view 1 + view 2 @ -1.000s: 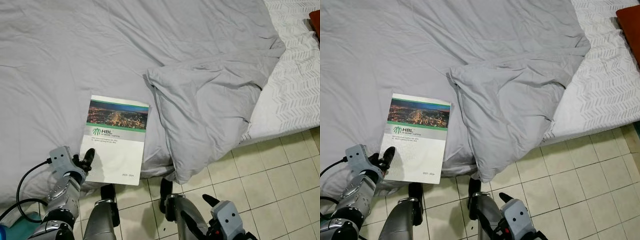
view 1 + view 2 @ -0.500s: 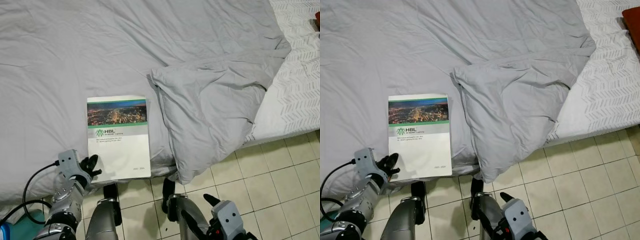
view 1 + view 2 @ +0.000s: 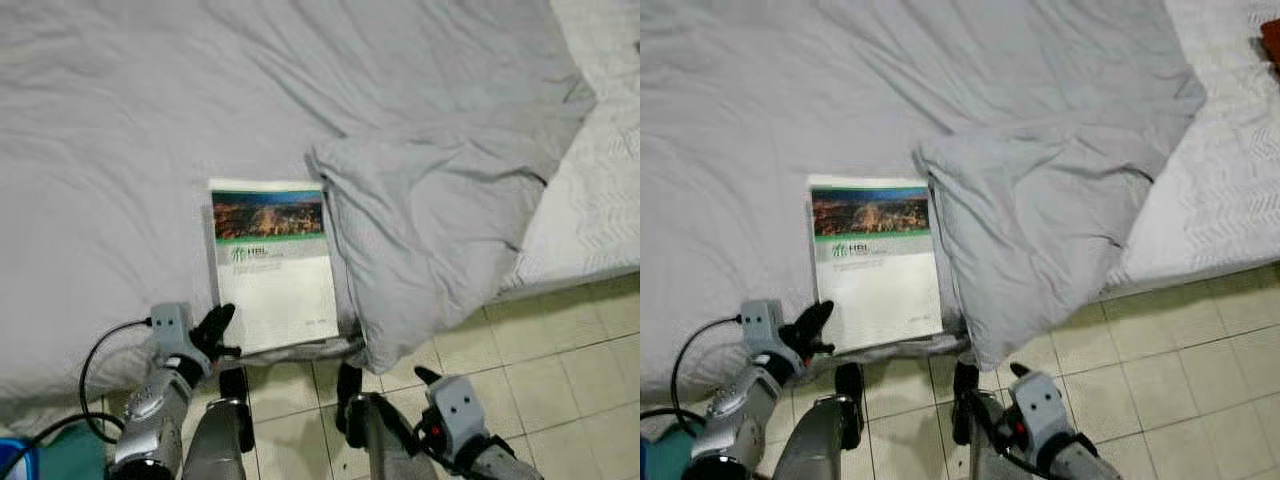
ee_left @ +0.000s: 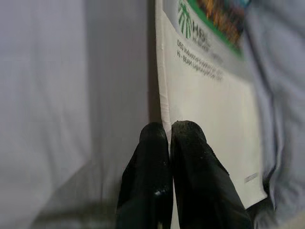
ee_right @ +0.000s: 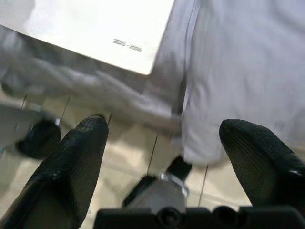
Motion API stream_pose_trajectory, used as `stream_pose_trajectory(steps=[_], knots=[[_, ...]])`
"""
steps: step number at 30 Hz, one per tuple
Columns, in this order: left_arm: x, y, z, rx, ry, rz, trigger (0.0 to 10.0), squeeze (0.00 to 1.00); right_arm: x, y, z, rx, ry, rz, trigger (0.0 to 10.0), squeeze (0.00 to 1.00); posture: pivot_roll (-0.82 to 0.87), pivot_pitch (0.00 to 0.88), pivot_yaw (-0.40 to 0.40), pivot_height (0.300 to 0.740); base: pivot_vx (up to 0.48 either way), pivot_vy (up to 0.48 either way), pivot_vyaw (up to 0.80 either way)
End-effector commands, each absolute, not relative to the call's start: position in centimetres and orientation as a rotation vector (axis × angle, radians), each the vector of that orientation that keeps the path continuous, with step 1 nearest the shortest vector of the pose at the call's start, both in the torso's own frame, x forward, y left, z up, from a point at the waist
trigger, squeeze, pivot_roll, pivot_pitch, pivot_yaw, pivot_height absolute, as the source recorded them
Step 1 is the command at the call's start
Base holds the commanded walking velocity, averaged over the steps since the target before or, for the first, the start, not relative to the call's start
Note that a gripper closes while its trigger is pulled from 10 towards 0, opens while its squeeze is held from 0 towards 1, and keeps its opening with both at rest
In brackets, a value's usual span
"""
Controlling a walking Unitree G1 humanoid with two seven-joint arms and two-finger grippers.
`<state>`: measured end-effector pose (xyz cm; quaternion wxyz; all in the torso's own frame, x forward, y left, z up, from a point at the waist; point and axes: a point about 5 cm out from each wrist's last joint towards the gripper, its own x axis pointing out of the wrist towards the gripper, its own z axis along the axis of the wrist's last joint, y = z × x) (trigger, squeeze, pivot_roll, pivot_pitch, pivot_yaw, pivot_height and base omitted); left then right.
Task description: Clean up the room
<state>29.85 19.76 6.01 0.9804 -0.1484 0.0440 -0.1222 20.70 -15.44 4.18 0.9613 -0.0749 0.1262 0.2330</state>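
Since the frame 1 s back, the white booklet with a night-city photo and green band on its cover (image 3: pixel 274 262) has turned on the bed: it lay skewed, its far end tipped right, and now its far end leans slightly left, w/ its right edge tucked close against the folded-over grey duvet flap (image 3: pixel 430 240). The whole view has also shifted, so part of that is camera motion. The left pincer (image 3: pixel 222 322) has come up to the booklet's near-left corner.

Key relation now: booklet lies just ahead of the left pincer, long axis running away from the robot, roughly in line w/ the pincer's reach. In the left wrist view the two black fingertips (image 4: pixel 187 138) are pressed together, w/ the booklet's left edge (image 4: pixel 164 100) running straight down into the seam between them. The edge is nipped there between the tips, no visible gap.

Left arm is clearly the nearer one. Right pincer (image 5: pixel 164 138) hangs low over the beige tiled floor (image 3: pixel 560 330), off the foot of the grey-sheeted bed (image 3: pixel 120 150), fingers spread wide, holding nothing; the booklet's near-right corner (image 5: pixel 147 71) sits beyond it and above the tiles, well apart.

Judgement: next move prob. is for the left pincer to lift the booklet, since it already has the left edge nipped and raised off the soft bedding near the bed's foot edge.
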Motion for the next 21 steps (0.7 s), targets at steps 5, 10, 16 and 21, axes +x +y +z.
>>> stream_pose_trajectory(steps=[5, 10, 16, 21], knots=[[29.8, 20.9, 7.4, -0.201, 0.050, -0.173, 0.0, 0.00, 22.7, -15.4, 2.9, -0.078, 0.283, 0.398, 10.0, 0.00, 0.01, 0.243, -0.028, 0.740, 0.000, 0.000, 0.00], [29.0, 20.2, 9.2, -0.004, 0.004, -0.185, 0.0, 0.00, 25.3, -15.3, 5.3, -0.046, 0.145, 0.333, 10.0, 0.00, 0.05, 0.099, -0.002, 0.740, 0.000, 0.000, 0.00], [28.9, 19.3, 11.0, 0.089, -0.066, -0.141, 0.0, 0.00, 26.6, -17.1, 6.9, -0.041, 0.052, 0.214, 10.0, 0.00, 0.07, 0.000, 0.000, 0.740, 0.000, 0.000, 0.00], [29.2, 17.7, 11.1, 0.151, -0.073, -0.100, 0.0, 0.00, 28.6, -18.0, 8.1, -0.055, -0.009, 0.155, 10.0, 0.00, 0.06, 0.000, 0.000, 0.740, 0.000, 0.000, 0.00]])
